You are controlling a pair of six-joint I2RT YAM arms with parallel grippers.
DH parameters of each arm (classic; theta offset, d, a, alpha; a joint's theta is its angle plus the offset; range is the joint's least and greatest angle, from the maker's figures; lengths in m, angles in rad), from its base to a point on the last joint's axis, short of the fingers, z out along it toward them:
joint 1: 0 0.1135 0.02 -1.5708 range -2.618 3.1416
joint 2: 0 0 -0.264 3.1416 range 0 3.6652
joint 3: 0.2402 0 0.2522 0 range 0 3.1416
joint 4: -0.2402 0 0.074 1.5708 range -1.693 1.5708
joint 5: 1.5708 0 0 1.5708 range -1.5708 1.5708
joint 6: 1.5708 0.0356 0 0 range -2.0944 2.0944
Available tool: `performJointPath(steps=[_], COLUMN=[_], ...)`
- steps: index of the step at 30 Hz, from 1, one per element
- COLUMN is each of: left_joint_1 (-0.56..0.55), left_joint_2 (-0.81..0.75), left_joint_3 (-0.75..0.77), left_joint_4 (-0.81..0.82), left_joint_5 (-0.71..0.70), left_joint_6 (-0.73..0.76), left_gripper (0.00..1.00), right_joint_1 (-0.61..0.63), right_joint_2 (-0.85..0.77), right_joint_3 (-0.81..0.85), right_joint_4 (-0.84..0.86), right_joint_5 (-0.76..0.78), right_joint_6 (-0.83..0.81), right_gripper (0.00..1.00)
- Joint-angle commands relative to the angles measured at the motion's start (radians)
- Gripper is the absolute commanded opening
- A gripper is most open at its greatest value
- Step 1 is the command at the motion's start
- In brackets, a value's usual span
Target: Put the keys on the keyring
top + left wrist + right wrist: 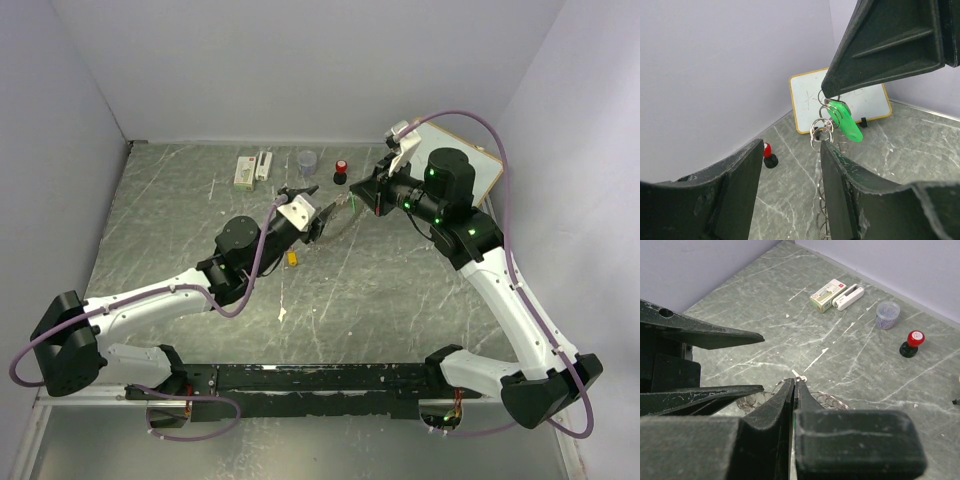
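- As the two arms meet over the middle of the grey-green marbled table (pixel 180 210), the right gripper (pixel 794 386) has its fingers pressed together on the rim of the large thin silvery keyring fringed with small metal loops (pixel 826 401), holding it off the surface.
- The small bright-green plastic-headed key (pixel 846 122) hangs just under that pinch, apparently from one of the small loops. Its long axis slopes downward and away from the right fingertips.
- The left gripper (pixel 792 146) stands with its fingers apart and nothing between the pads. In the left wrist view the hanging ring runs down close against the inner face of one finger; contact cannot be confirmed.
- The tiny yellow-orange-headed key (pixel 292 259) lies flat on the table, apart from the ring, just towards the arm bases from the left gripper and below it. Its orientation is too small to read.
- Judgement: one key appears fitted and one is outstanding. The left arm is nearer to it and free, but the next reach is over to the ring and green key at the right fingertips.
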Motion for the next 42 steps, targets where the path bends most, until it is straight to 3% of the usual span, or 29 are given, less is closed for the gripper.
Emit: performJointPath(steps=[1, 18, 42], left_joint_1=[0.000, -0.001, 0.000], left_joint_2=[-0.005, 0.078, 0.113], left_joint_3=[0.054, 0.198, 0.214], left_joint_4=[-0.007, -0.148, -0.183], left_joint_5=[0.008, 0.196, 0.181], left_joint_6=[0.021, 0.010, -0.015], left_gripper=[0.60, 0.45, 0.39], right_joint_1=[-0.003, -0.002, -0.002], right_joint_2=[-0.006, -0.005, -0.010], right_joint_3=[0.025, 0.021, 0.016], right_joint_4=[0.022, 0.032, 0.044], right_joint_5=[-0.005, -0.024, -0.047], right_joint_6=[-0.012, 0.002, 0.016], right_gripper=[0.00, 0.00, 0.00])
